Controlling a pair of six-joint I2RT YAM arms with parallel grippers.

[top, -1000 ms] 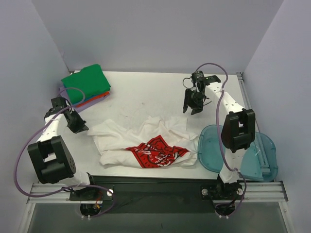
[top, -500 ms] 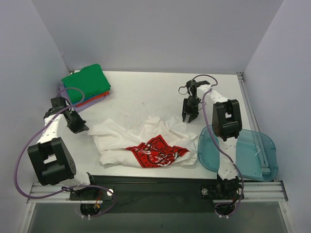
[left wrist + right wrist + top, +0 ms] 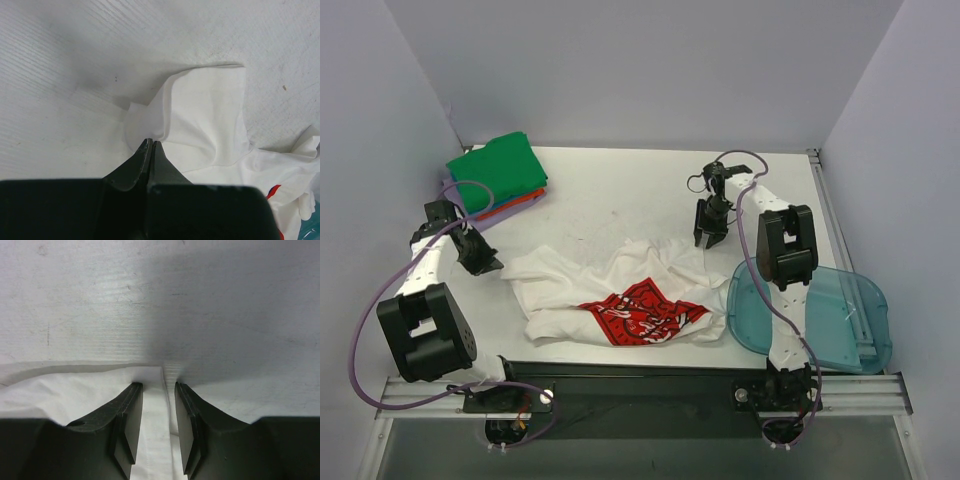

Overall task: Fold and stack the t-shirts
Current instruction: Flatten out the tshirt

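Note:
The white t-shirt (image 3: 620, 290) with its red logo (image 3: 640, 312) lies crumpled at the front middle of the table. My left gripper (image 3: 488, 264) is at its left sleeve; in the left wrist view the jaws (image 3: 150, 143) are shut, pinching the sleeve's edge (image 3: 200, 120). My right gripper (image 3: 706, 240) is open, low at the shirt's far right edge. In the right wrist view (image 3: 158, 385) its fingers stand either side of a white hem strip (image 3: 157, 430). A folded stack with the green shirt (image 3: 500, 168) on top sits at the back left, with red-orange (image 3: 525, 199), blue and lavender edges showing under it.
A translucent blue plastic bin (image 3: 850, 330) lies at the front right, close to the shirt's right end and under the right arm. The walls close in at the back and on both sides. Purple cables loop off both arms.
My right gripper came down to the shirt's far right edge, and is still moving. The left arm and the shirt have not moved.

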